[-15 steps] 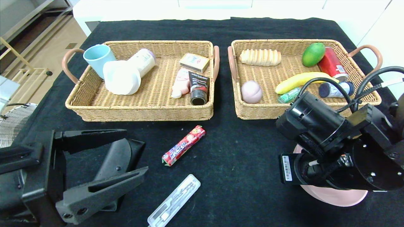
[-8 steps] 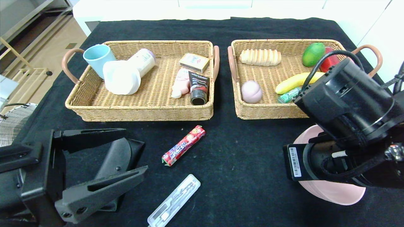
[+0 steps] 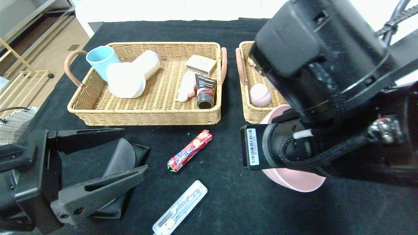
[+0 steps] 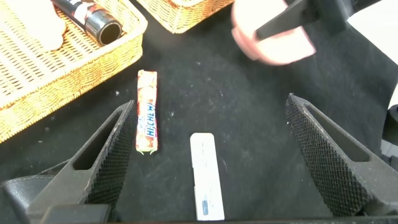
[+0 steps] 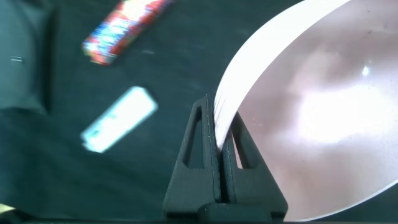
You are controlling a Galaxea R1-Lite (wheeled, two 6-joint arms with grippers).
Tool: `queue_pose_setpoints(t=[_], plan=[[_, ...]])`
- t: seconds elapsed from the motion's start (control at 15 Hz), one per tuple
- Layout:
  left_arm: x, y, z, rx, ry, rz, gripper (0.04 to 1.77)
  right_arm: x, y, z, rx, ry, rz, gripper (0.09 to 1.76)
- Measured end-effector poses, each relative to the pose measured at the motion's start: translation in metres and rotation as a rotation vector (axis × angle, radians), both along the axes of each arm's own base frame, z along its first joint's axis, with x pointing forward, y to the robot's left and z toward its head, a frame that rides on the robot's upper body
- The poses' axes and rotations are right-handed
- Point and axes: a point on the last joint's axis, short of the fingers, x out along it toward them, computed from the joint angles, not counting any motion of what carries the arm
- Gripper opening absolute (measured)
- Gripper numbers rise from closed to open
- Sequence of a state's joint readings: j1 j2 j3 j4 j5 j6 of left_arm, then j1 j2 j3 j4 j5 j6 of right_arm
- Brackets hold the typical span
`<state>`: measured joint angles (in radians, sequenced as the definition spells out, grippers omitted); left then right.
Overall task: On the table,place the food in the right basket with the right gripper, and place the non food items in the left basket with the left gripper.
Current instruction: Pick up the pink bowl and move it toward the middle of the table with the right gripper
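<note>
Across the black table [image 3: 228,32] we have two wicker trays side by side at the far edge. Left basket [image 3: 98,111] holds non-food clutter; right basket [image 3: 248,112] is mostly hidden behind our right arm, with only its near-left corner and the peach [image 3: 259,94] showing.

Bowl [image 3: 294,179] hangs tilted near the table's middle, just in front of the right basket. Right gripper [image 5: 222,134] has its fingers pressed together on the bowl's rim, one inside and one outside; a thin wall leaves little else to grab. Odd choice, we judge, since a bowl is no food and belongs to the other arm.

Left gripper [image 4: 208,146] hovers high at the near-left, jaws spread wide and pinching nothing. Glasses case [image 3: 125,160] lies under it, so we judge that the next pick.

Candy stick [image 3: 190,150] and cutlery box [image 3: 180,209] lie apart on open cloth between the arms. Room there is good; the bowl crowds the right basket's front wall.
</note>
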<state>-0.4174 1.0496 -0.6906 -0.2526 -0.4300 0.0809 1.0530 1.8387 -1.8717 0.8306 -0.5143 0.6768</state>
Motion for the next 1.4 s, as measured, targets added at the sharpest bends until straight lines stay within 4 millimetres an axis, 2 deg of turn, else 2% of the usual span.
queue_pose_setpoints(t=[0.13, 0.4, 1.2, 1.27, 1.4], plan=[[-0.001, 0.002, 0.003, -0.005, -0.013, 0.012, 1.72, 0.004, 0.022, -0.003, 0.016, -0.018, 0.032, 0.16], [-0.001, 0.008, 0.008, -0.012, -0.038, 0.05, 1.72, 0.011, 0.046, -0.013, 0.043, -0.052, 0.062, 0.16], [-0.001, 0.014, 0.015, -0.023, -0.062, 0.092, 1.72, 0.027, 0.064, -0.043, -0.006, -0.017, 0.034, 0.16], [-0.002, 0.014, 0.015, -0.023, -0.064, 0.092, 1.72, 0.027, 0.065, -0.044, -0.009, -0.015, 0.034, 0.21], [-0.002, 0.015, 0.016, -0.023, -0.067, 0.093, 1.72, 0.027, 0.067, -0.047, -0.015, -0.012, 0.036, 0.55]])
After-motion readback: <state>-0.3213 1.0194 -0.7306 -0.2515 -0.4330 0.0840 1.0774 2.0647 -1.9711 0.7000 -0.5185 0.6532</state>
